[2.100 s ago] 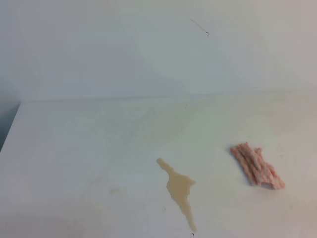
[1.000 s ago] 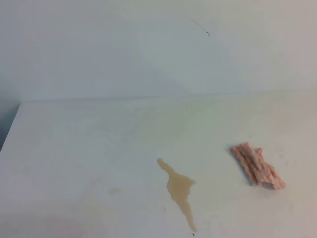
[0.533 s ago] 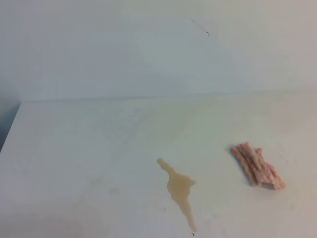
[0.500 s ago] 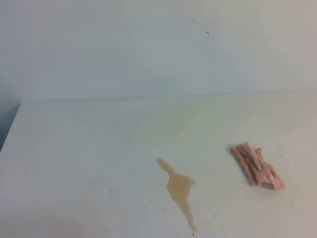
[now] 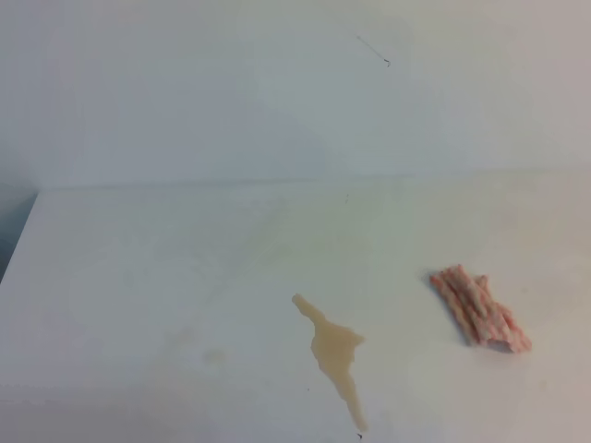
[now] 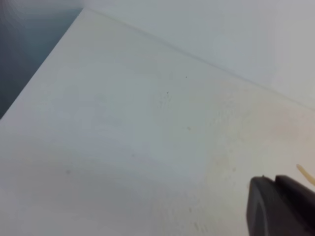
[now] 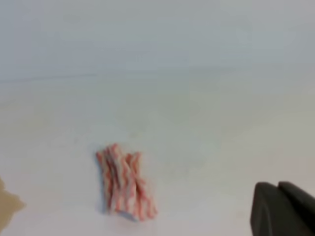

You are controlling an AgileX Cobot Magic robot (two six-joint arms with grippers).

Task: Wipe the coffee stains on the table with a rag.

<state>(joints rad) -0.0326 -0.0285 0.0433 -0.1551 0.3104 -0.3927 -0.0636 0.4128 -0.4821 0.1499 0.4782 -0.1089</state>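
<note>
The coffee stains [image 5: 334, 355] form one thin tan puddle with tapered ends on the white table [image 5: 138, 277], front centre. The pink-and-white striped rag [image 5: 478, 308] lies bunched to the puddle's right, apart from it. Neither gripper shows in the exterior high view. In the right wrist view the rag [image 7: 125, 183] lies ahead and to the left of my right gripper [image 7: 277, 185], whose dark fingers sit together, holding nothing; the puddle's edge [image 7: 7, 206] shows at far left. My left gripper [image 6: 274, 178] is at the lower right of its view, fingers together, with a sliver of the puddle [image 6: 305, 173] just beyond it.
A plain pale wall [image 5: 277, 92] rises behind the table's back edge. The table's left edge [image 5: 18, 240] drops to a dark gap, seen also as a left edge [image 6: 39, 64] in the left wrist view. Faint yellowish smudges [image 5: 212, 355] mark the tabletop left of the puddle.
</note>
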